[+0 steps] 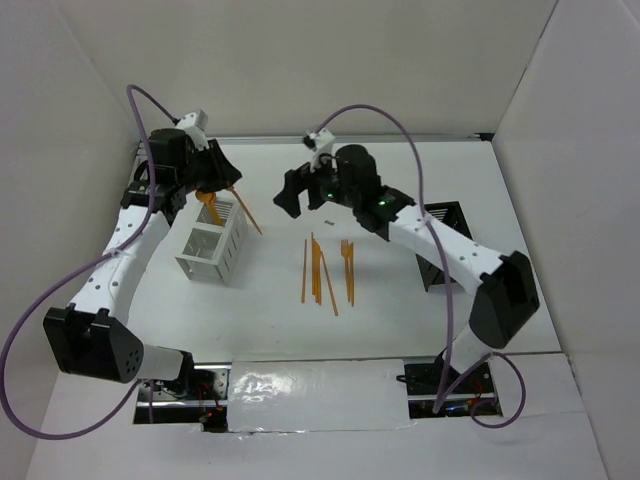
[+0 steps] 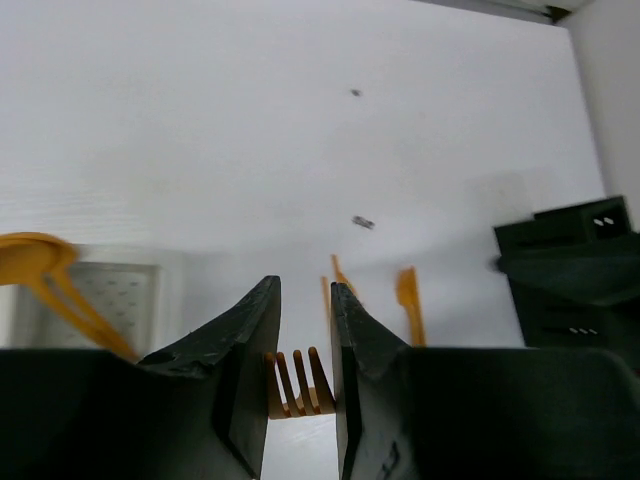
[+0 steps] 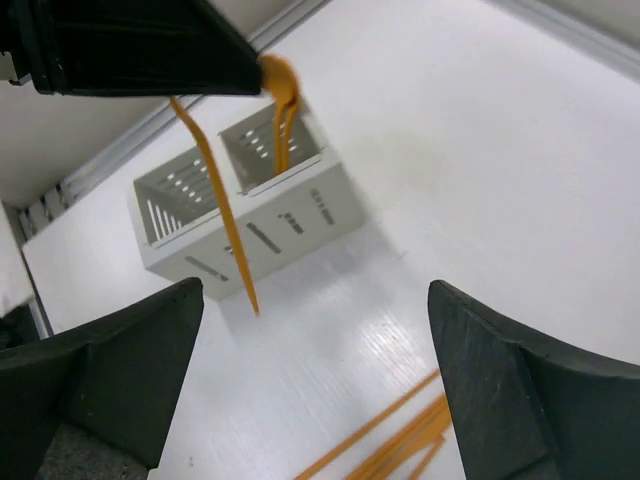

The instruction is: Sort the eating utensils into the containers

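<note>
White walls close in the table point(image 1: 390, 320) on the left, far and right sides. The white caddy point(image 1: 205, 262) stands on the left part and the black caddy point(image 1: 452, 222) near the right wall, partly hidden by the right arm. Between them the middle is open except for the loose utensils point(image 1: 320, 270), a tight bunch lying lengthwise. At least six can be made out, but they overlap too much for a sure count.

The left gripper point(image 1: 222, 188) hangs above the far end of the white caddy. Its jaws stand narrow, pinching one orange fork point(image 2: 298, 390) by the tines, and the handle slants down on the caddy's right side, clear of its wall. Two spoons stand in the far compartment, bowls up.

The right gripper point(image 1: 290, 192) hovers just right of the fork, its fingers point(image 3: 520, 380) spread wide with nothing between them.
</note>
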`<control>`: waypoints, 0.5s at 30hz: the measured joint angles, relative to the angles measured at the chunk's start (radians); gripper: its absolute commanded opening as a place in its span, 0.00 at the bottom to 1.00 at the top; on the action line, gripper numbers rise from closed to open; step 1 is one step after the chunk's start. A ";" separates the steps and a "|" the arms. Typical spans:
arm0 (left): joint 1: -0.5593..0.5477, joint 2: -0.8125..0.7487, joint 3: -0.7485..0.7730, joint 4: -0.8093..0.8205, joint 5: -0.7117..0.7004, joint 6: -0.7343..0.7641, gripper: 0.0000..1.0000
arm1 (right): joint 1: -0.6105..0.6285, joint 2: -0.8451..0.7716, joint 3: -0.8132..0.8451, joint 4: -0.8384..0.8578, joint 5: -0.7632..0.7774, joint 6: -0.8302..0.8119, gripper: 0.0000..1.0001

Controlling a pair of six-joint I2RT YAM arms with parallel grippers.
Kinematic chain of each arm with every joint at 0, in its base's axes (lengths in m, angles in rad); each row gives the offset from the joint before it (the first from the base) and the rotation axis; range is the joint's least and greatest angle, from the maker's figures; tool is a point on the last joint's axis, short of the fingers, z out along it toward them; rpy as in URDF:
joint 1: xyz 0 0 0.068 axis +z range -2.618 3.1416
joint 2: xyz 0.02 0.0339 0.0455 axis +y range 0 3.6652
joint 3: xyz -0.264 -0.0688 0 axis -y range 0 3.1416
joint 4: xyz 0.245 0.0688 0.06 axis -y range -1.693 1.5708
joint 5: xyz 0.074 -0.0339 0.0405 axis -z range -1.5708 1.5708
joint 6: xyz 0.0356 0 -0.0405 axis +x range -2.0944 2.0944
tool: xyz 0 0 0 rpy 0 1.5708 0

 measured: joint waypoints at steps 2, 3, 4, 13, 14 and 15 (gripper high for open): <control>0.009 -0.010 0.031 -0.036 -0.071 0.040 0.36 | -0.037 -0.079 -0.035 -0.018 0.011 0.021 1.00; 0.014 -0.019 0.046 -0.051 -0.109 0.058 0.36 | -0.059 -0.124 -0.057 -0.024 0.020 0.028 1.00; 0.018 -0.029 0.055 -0.063 -0.137 0.076 0.36 | -0.082 -0.169 -0.081 -0.025 0.027 0.034 1.00; 0.092 -0.266 0.013 -0.086 -0.375 0.193 0.39 | -0.203 -0.323 -0.230 -0.009 0.127 0.124 1.00; 0.095 -0.290 -0.009 -0.071 -0.397 0.198 0.39 | -0.209 -0.312 -0.251 -0.010 0.141 0.139 1.00; 0.097 -0.306 -0.035 -0.054 -0.418 0.203 0.39 | -0.212 -0.302 -0.270 -0.010 0.158 0.156 1.00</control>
